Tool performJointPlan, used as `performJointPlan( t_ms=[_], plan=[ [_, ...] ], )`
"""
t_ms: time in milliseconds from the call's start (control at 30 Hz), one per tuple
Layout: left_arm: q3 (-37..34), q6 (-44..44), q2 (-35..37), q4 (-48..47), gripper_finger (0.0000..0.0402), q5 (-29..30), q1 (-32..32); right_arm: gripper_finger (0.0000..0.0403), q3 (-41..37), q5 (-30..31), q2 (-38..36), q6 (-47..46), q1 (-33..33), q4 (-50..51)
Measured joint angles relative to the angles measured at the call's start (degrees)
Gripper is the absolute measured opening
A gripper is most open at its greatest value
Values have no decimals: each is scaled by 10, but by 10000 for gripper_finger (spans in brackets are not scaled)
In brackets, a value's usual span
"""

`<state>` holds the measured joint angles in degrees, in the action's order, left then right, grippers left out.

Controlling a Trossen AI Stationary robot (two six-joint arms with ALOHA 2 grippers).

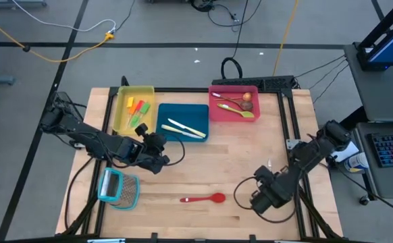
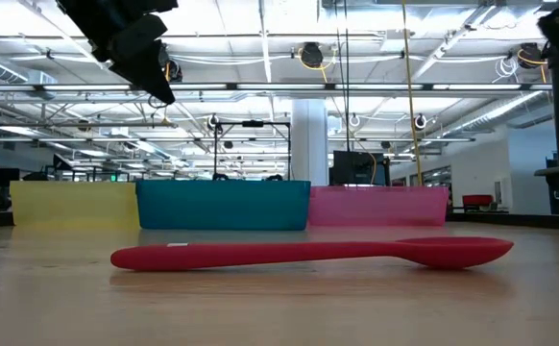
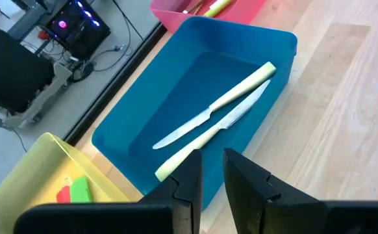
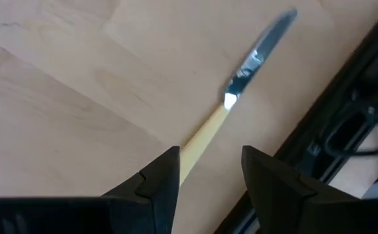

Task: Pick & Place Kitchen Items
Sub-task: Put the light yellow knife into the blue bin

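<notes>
Cream-handled knife (image 4: 241, 84) flat on tabletop (image 4: 65, 97), handle between spread right tool (image 4: 205, 170), blade pointing away; left tool (image 3: 212, 175) narrowly parted, empty.

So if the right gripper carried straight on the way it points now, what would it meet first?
Probably the cream-handled knife on the table: its handle runs between the right gripper's open fingers. Height above it is unclear.
</notes>
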<state>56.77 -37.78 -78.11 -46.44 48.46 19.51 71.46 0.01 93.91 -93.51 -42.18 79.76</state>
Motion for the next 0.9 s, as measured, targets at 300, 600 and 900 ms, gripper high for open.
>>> performJointPlan(
  t_ms=[300,600,900],
  plan=[
    [0,21,0,0,67,11,-2,157,-100,-3,-48,-128,-37,-93],
    [0,43,0,2,67,11,-19,157,-344,-3,-160,-217,-36,-385],
    [0,32,0,4,67,10,-24,125,-415,-3,-200,-166,-36,-407]
  ],
)
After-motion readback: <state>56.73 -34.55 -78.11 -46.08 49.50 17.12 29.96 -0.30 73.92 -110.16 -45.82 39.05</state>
